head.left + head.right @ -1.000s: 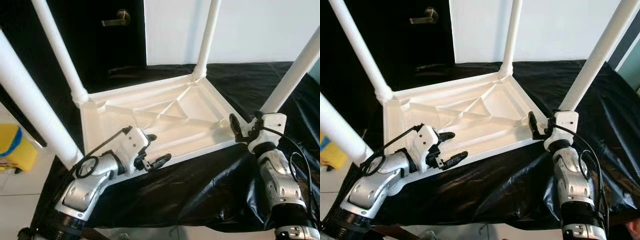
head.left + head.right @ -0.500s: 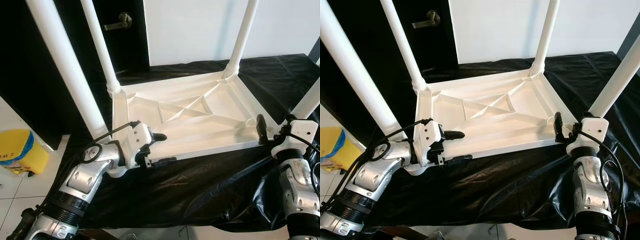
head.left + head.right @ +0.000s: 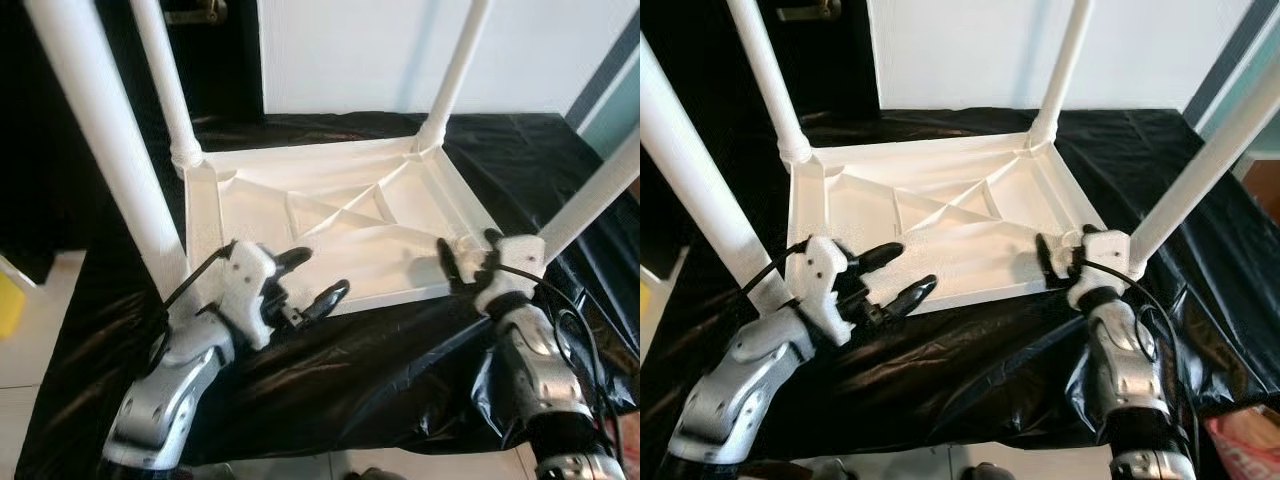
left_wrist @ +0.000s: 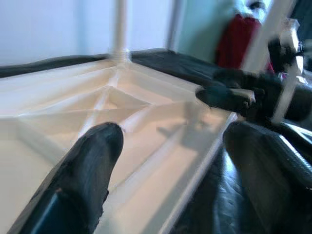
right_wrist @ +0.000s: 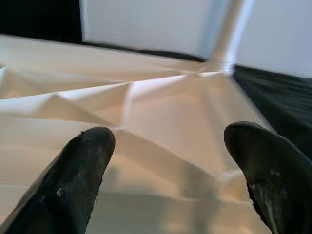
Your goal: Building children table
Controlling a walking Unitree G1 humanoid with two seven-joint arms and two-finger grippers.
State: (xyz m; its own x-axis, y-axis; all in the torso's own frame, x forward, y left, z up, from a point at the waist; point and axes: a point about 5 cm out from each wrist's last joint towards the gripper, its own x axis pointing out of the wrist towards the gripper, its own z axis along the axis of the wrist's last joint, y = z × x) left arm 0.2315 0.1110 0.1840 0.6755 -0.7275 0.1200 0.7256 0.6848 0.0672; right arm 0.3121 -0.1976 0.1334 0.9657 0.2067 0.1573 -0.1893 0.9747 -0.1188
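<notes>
The white children's table [image 3: 330,225] lies upside down in the centre of the frame, its ribbed underside facing up, on a surface draped in black plastic sheet [image 3: 400,370], with four white legs [image 3: 160,90] rising from its corners toward the upper edges. The left pincer [image 3: 308,282] sits at the lower left, fingers spread apart and holding nothing, one finger over the tabletop's underside and the other just past its near rim, so the rim lies between them. The right pincer [image 3: 468,262] is at the lower right beside the near right corner, where a leg meets the top; its fingers are also parted and empty, pointing in over the rim. All four legs appear seated, so the step in hand is probably taking hold of the near edge to lift or turn the table. To do that well, both pincers should close squarely on the rim at matching depth, near the corners, and grip firmly before any lift, since smooth plastic could slip and the tall legs would make it tip.
</notes>
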